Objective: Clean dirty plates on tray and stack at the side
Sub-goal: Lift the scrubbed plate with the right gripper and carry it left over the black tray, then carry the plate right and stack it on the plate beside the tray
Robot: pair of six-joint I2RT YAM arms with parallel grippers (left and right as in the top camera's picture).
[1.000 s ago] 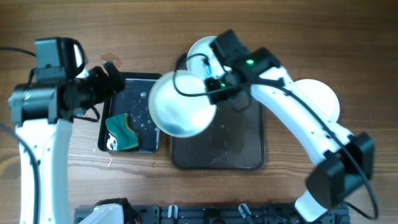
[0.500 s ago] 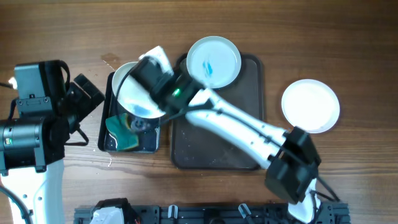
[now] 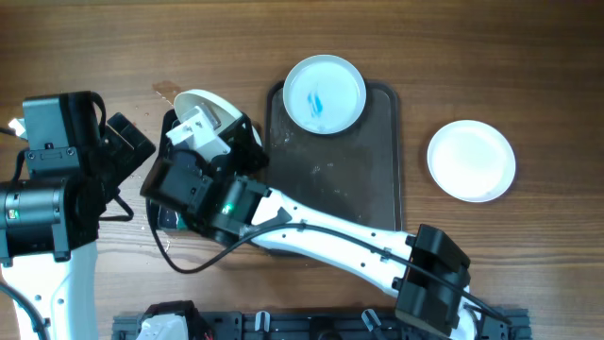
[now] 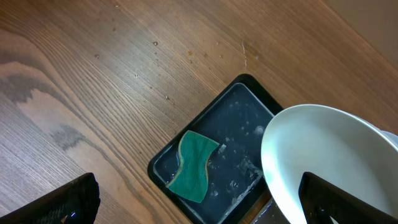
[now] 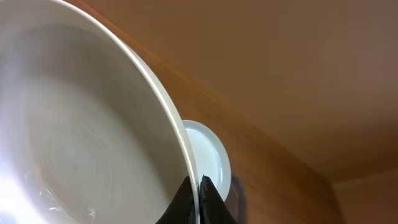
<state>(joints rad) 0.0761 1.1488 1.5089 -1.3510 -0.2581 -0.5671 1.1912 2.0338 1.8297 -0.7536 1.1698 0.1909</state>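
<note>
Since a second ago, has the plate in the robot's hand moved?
Yes. The held plate went left, from above the brown tray's left edge to beyond it, over the black tray.

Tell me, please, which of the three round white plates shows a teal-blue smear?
The plate on the dark brown rectangular tray; the plate on the table and the held plate look plain.

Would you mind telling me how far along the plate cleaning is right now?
Done: one clean plate sits on the table beside the brown tray. In hand: the right pincer holds a second plate by its rim over the black tray with the sponge. Remaining: the blue-smeared plate on the brown tray.
</note>
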